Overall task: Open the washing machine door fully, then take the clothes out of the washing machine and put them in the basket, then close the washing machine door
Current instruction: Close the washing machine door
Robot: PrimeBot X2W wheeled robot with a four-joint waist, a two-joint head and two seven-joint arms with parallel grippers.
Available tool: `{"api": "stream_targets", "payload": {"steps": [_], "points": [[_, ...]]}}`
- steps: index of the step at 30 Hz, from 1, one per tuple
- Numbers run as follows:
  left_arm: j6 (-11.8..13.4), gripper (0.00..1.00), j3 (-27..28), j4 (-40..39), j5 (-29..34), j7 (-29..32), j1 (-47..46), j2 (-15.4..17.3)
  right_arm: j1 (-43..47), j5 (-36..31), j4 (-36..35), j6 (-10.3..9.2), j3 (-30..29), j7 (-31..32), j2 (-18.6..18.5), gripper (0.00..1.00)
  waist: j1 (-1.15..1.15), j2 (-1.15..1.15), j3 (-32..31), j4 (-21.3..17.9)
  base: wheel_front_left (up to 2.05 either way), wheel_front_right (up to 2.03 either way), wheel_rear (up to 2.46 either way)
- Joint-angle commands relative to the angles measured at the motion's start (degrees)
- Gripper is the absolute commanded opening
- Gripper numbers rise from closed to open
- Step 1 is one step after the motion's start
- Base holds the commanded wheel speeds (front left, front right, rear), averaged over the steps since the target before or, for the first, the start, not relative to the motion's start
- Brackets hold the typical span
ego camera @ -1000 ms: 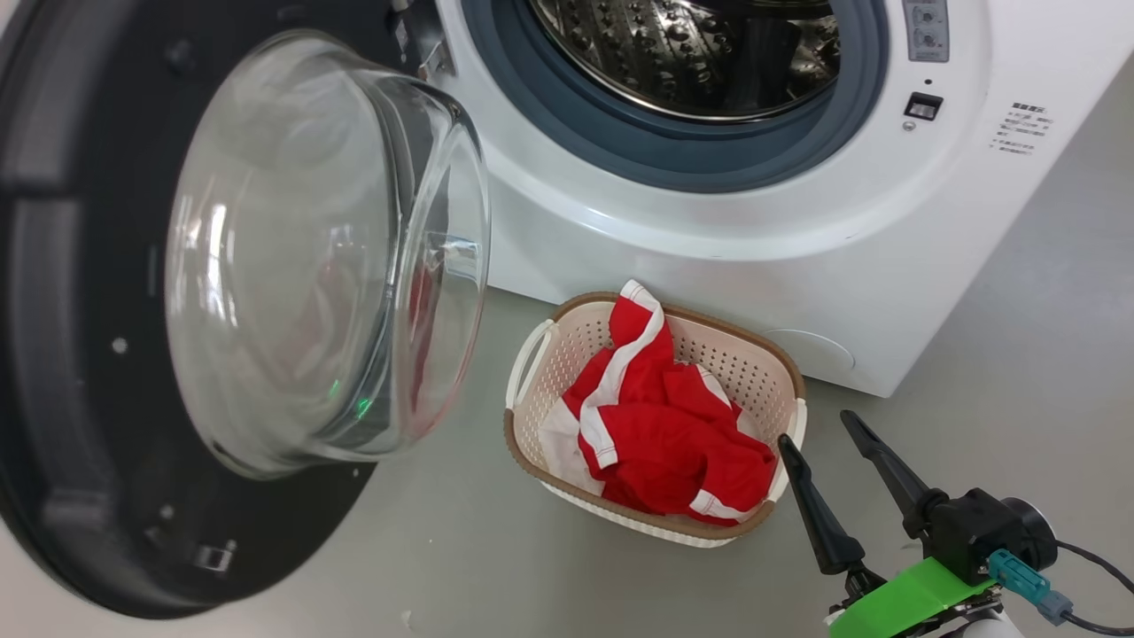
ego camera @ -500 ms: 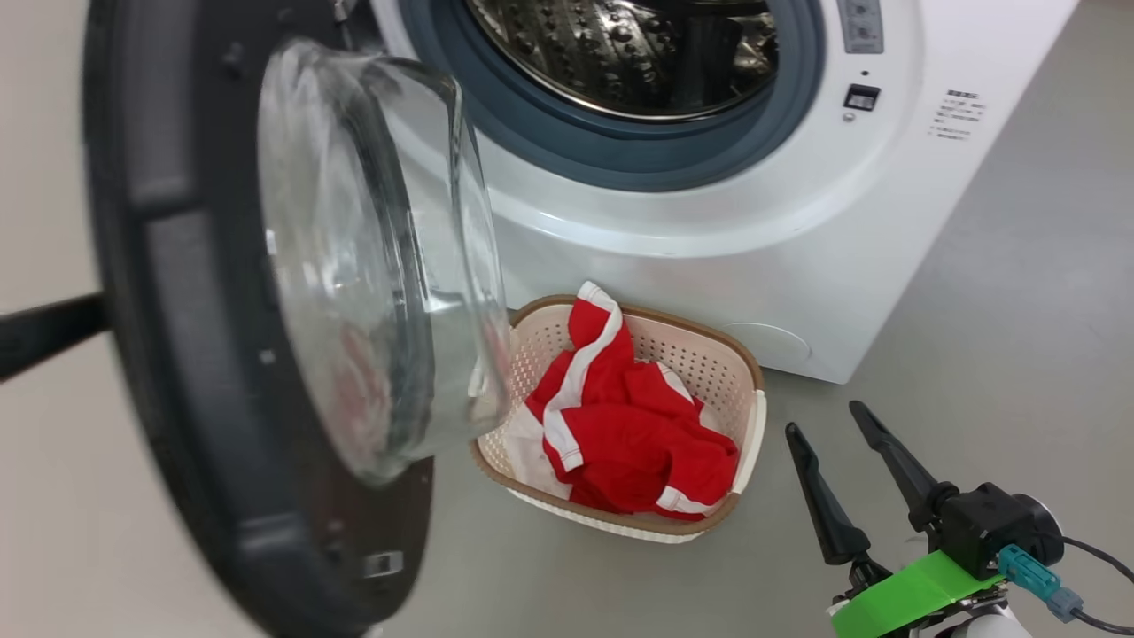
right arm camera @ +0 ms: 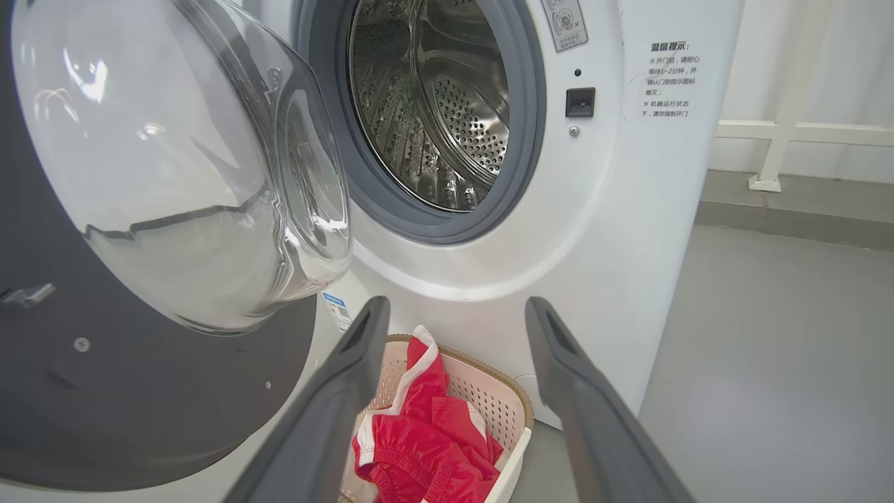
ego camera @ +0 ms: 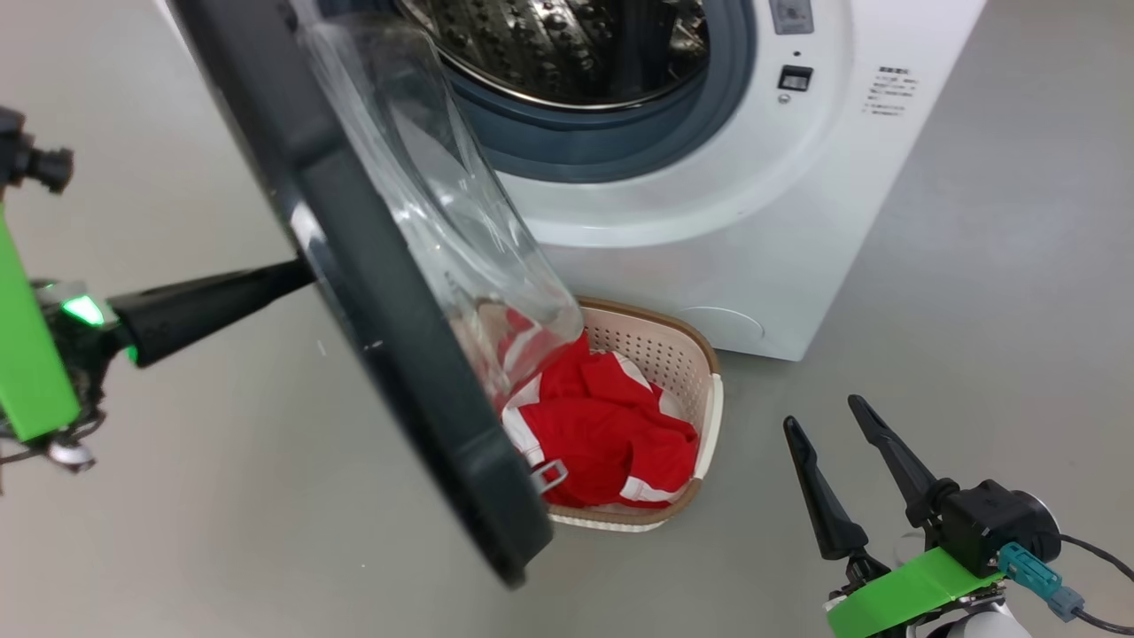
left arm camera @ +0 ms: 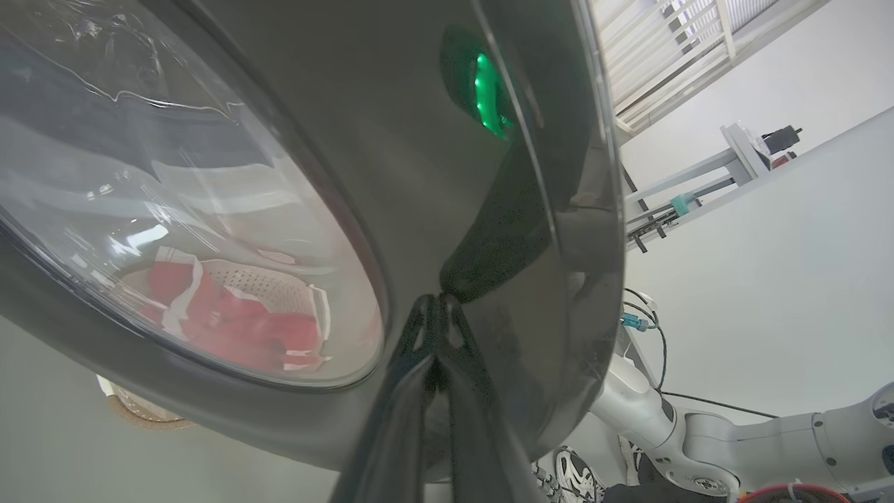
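Item 1, unloading: judged complete. The clothes lie heaped in the basket, which sits on the floor just in front of the washing machine. The steel drum looks empty in the part that can be seen; its top portion is cut off by the picture's edge in the head view.

Item 2, door: open, not latched. The washing machine door stands well out from the machine face, roughly edge-on to the head camera, its lower edge overlapping the near side of the basket in that view. Whether door and basket touch cannot be told.

Item 3, grippers: the left gripper has its fingers pressed together, tips set against the glossy outer face of the door, holding nothing. The right gripper hangs low over the floor, to the right of the basket, fingers spread and empty.

Assessment: opening and transfer appear done. Closing the door is the step in hand and the only one outstanding. The push must carry the door round until it seats against the grey gasket.
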Motion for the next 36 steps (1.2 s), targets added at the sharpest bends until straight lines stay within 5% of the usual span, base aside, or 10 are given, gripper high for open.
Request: {"api": "stream_targets", "payload": {"steps": [1, 18, 36], "points": [[-0.41, 0.0, 1.94, -1.93, 0.8, -1.02, -3.28, 1.73, -1.5, -0.04, -1.6, 0.36, 0.87, -0.37, 0.21, 1.0, 0.0, 0.0, 0.82, -1.16, 0.0, 0.0, 0.0], [-0.41, 0.0, -4.79, -1.65, 5.57, -14.64, -8.31, -2.99, -3.64, -0.25, -2.25, 0.36, 0.55, -0.37, 1.65, 1.0, 0.0, 0.0, 4.15, -7.2, 0.0, 0.0, 0.0], [-0.41, 0.0, -7.66, 4.89, 5.54, -27.15, -14.24, 3.06, -4.96, 1.77, -3.78, 0.36, 0.5, -0.37, 2.16, 1.0, 0.0, 0.0, 8.37, -16.78, 0.0, 0.0, 0.0]]}}
